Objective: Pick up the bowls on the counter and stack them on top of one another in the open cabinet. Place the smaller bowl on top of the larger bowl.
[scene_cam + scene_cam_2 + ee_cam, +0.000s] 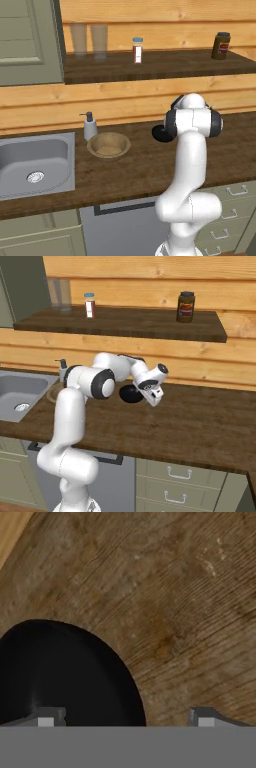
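Observation:
The small glossy black bowl (65, 672) sits on the dark wood-grain counter (190, 602), to the right of the wide tan wooden bowl (108, 145). My gripper (152, 396) hangs low at the black bowl (130, 394) on its right side, open. In the hand view the gripper (125, 719) straddles the bowl's right rim, one fingertip (50, 717) over the dark inside and the other over bare counter. My arm hides part of the black bowl (159, 133) in the left base view. The open cabinet's dark shelf board (165, 67) runs along the plank wall above.
On the shelf stand two glasses (89, 40), a small bottle (137, 50) and a brown jar (221, 46). A soap dispenser (90, 126) stands beside the steel sink (35, 165). A grey-green cabinet door (25, 40) hangs at the upper left. Drawers (177, 473) sit under the counter.

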